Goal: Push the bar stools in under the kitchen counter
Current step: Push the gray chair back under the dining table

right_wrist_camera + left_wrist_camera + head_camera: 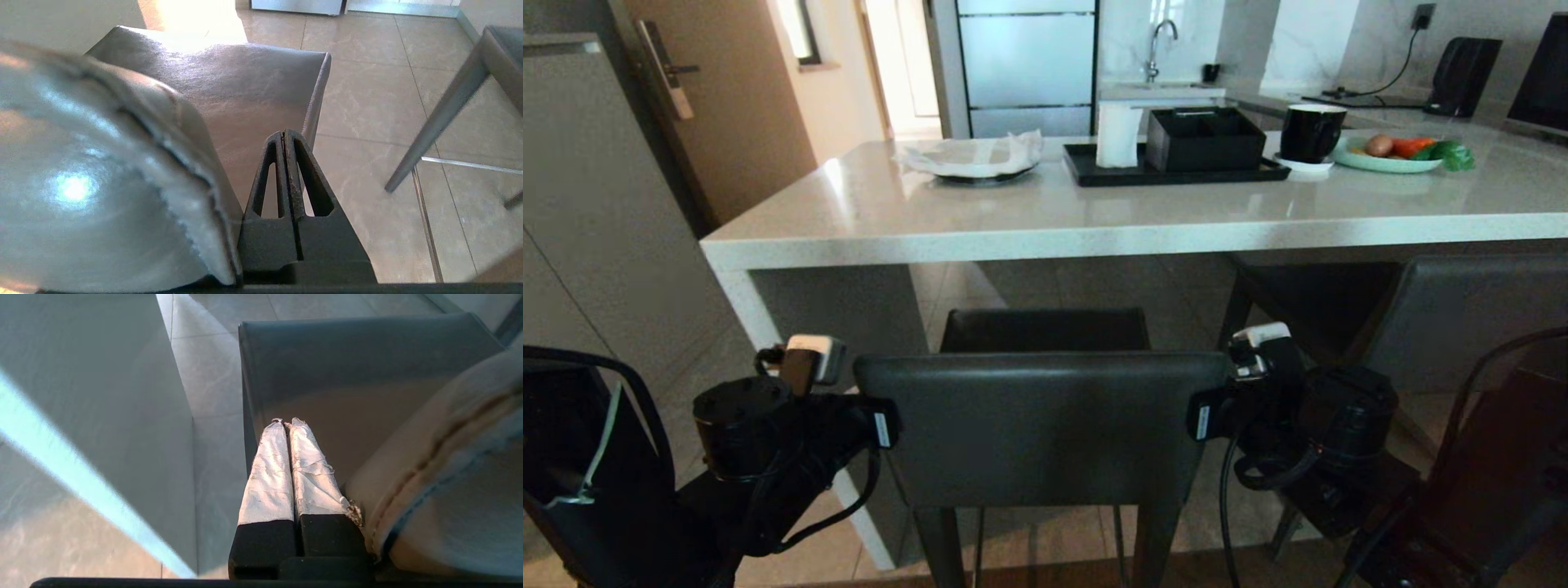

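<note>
One bar stool stands right in front of me, its dark grey backrest toward me and its seat partly under the kitchen counter. My left gripper is shut and empty, lying against the left end of the backrest above the seat's edge. At the backrest's right end my right gripper is also shut and empty, beside the seat. A second bar stool stands to the right, partly under the counter; its leg shows in the right wrist view.
The counter carries a black tray with a paper roll and a black box, a black mug, a plate of vegetables and a covered dish. The white side panel stands left of the stool.
</note>
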